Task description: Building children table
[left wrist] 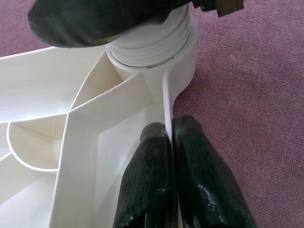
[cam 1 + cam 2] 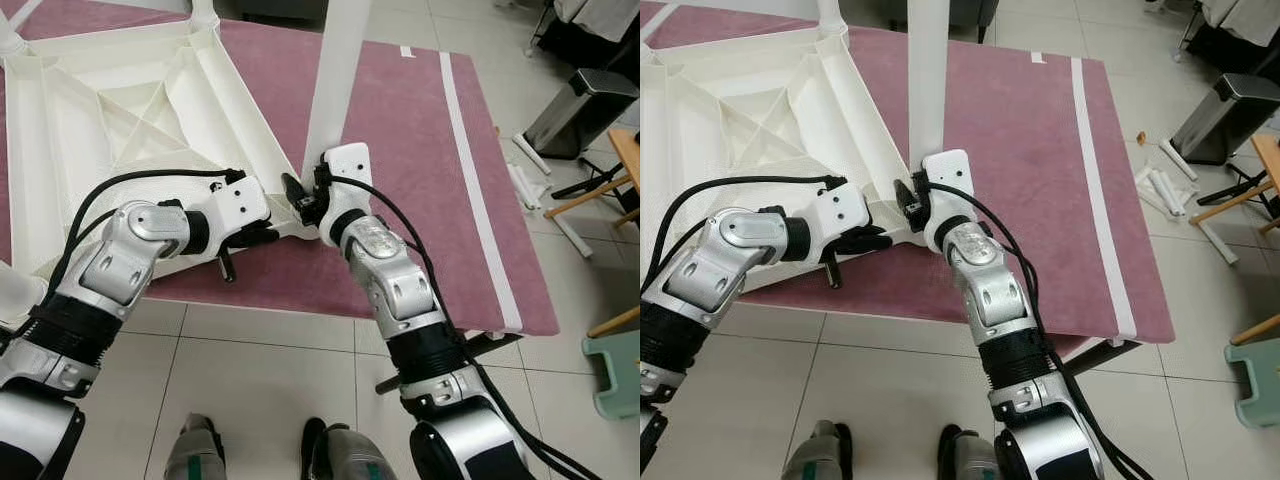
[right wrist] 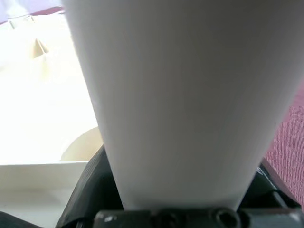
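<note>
Right wrist view: leg (image 3: 185,95) between right hand (image 3: 175,209) fingers.

Maroon-covered table (image 2: 420,150) on tiled floor (image 2: 260,380); white ribbed tabletop (image 2: 120,130) upside-down on it.

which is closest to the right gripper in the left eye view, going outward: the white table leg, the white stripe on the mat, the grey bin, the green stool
1. White table leg: in the right gripper, at the tabletop corner.
2. White stripe: on the mat, to the gripper's right.
3. Grey bin and green stool: both on the floor far right, bin up, stool down; the bin is closer.
</note>
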`<state>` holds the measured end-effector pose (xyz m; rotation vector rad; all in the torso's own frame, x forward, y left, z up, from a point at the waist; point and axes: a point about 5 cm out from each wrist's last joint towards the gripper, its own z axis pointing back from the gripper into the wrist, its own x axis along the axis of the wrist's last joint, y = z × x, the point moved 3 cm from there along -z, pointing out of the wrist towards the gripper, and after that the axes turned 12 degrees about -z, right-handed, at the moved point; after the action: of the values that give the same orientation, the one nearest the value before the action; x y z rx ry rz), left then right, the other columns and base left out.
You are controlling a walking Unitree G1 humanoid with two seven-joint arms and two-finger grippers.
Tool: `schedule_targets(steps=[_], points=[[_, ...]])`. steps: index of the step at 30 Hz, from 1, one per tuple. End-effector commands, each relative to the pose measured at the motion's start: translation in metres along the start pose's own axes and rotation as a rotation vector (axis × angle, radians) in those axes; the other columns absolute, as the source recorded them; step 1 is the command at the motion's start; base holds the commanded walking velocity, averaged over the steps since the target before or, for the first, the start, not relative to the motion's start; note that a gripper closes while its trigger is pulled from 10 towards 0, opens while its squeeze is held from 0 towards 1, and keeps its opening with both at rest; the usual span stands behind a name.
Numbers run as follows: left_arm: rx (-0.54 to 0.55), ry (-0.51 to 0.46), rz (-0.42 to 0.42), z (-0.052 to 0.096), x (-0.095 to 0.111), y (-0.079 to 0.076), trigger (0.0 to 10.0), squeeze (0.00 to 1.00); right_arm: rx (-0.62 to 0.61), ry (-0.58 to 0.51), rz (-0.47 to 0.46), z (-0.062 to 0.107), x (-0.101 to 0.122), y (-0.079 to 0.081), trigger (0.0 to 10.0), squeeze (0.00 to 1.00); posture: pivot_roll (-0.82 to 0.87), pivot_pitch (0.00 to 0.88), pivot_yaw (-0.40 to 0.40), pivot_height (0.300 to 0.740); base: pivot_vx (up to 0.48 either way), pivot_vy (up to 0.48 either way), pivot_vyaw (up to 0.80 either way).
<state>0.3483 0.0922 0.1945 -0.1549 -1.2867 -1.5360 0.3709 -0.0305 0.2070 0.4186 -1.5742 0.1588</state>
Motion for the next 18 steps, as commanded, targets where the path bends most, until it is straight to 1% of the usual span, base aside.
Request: schedule_targets(steps=[1,2,3,6,7,8,9,11,12,13,14,15,16,17,18], points=[[0.008,-0.143,-0.115,-0.003,0.037,0.006,0.0,0.0,0.006,0.169,-0.038,0.004,-0.039,0.006,10.0,0.0,0.16,0.209,-0.041,0.74,0.0,0.0,0.0],[0.008,-0.143,-0.115,-0.003,0.037,0.006,0.0,0.0,0.006,0.169,-0.038,0.004,-0.039,0.006,10.0,0.0,0.16,0.209,-0.041,0.74,0.0,0.0,0.0],[0.004,-0.142,-0.109,-0.002,0.035,0.005,0.0,0.0,0.034,0.146,-0.041,0.004,-0.034,0.01,10.0,0.0,0.16,0.21,-0.042,0.74,0.0,0.0,0.0],[0.004,-0.142,-0.109,-0.002,0.035,0.005,0.0,0.0,0.034,0.146,-0.041,0.004,-0.034,0.01,10.0,0.0,0.16,0.21,-0.042,0.74,0.0,0.0,0.0],[0.002,-0.145,-0.102,-0.002,0.033,0.005,0.0,0.0,0.057,0.123,-0.052,0.004,-0.03,0.013,10.0,1.0,0.17,0.21,-0.045,0.74,0.0,0.0,0.0],[0.001,-0.148,-0.095,-0.001,0.033,0.005,0.0,0.0,0.096,0.104,-0.07,0.005,-0.025,0.018,10.0,1.0,0.17,0.21,-0.048,0.74,0.0,0.0,0.0],[0.0,-0.15,-0.092,-0.001,0.032,0.004,0.0,0.0,0.161,0.083,-0.082,0.006,-0.019,0.024,10.0,0.85,0.17,0.21,-0.05,0.74,0.0,0.0,0.0],[0.0,-0.15,-0.092,-0.001,0.032,0.004,0.0,0.0,0.161,0.083,-0.082,0.006,-0.019,0.024,10.0,0.85,0.17,0.21,-0.05,0.74,0.0,0.0,0.0],[-0.006,-0.152,-0.09,0.001,0.031,0.002,0.0,0.0,0.259,0.064,-0.084,0.01,-0.011,0.031,10.0,0.0,0.17,0.21,-0.051,0.74,0.0,0.0,0.0],[-0.006,-0.152,-0.09,0.001,0.031,0.002,0.0,0.0,0.259,0.064,-0.084,0.01,-0.011,0.031,10.0,0.0,0.17,0.21,-0.051,0.74,0.0,0.0,0.0],[-0.018,-0.154,-0.092,0.004,0.03,-0.001,0.0,0.0,0.362,0.06,-0.083,0.015,-0.005,0.035,10.0,0.0,0.17,0.211,-0.05,0.74,0.0,0.0,0.0],[-0.018,-0.154,-0.092,0.004,0.03,-0.001,0.0,0.0,0.362,0.06,-0.083,0.015,-0.005,0.035,10.0,0.0,0.17,0.211,-0.05,0.74,0.0,0.0,0.0],[-0.035,-0.161,-0.092,0.008,0.029,-0.006,0.0,0.0,0.477,0.051,-0.044,0.023,0.002,0.036,10.0,0.0,0.17,0.211,-0.049,0.74,0.0,0.0,0.0],[-0.035,-0.161,-0.092,0.008,0.029,-0.006,0.0,0.0,0.477,0.051,-0.044,0.023,0.002,0.036,10.0,0.0,0.17,0.211,-0.049,0.74,0.0,0.0,0.0],[-0.059,-0.174,-0.092,0.015,0.029,-0.013,0.0,0.0,0.584,0.057,0.018,0.033,0.007,0.034,10.0,0.0,0.16,0.211,-0.048,0.74,0.0,0.0,0.0]])
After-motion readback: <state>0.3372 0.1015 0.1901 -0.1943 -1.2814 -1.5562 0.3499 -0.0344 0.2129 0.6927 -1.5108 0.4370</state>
